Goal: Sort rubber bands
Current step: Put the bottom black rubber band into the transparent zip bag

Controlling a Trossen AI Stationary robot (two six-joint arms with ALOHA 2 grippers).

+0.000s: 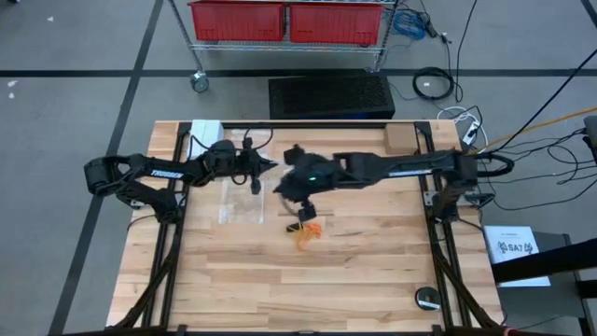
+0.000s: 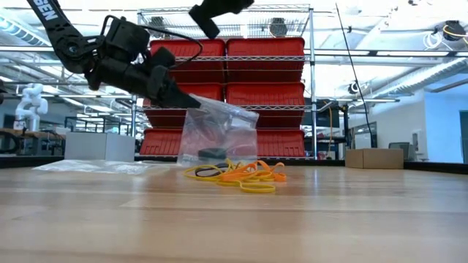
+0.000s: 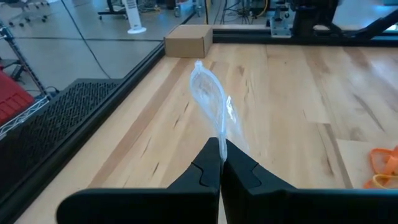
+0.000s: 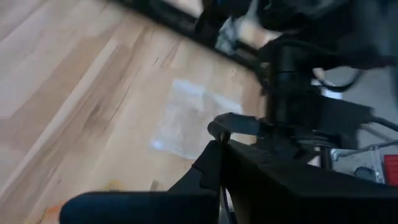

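Both jaws are standing fully closed. On the left gripper (image 3: pixel 221 163) they are pinching the top edge of a clear plastic bag (image 2: pixel 219 135), which is hanging upright above the table (image 1: pixel 373 271). The right gripper (image 1: pixel 303 217) is holding nothing visible, hovering high above the rubber bands (image 2: pixel 238 175), which are lying in an orange and yellow heap near the table's middle.

Orange and yellow rubber bands (image 2: pixel 238 175) lie on the pale striped-wood table (image 2: pixel 234 219); clear plastic bag (image 2: pixel 219 135); red bins (image 1: pixel 289 21) at 12 o'clock.
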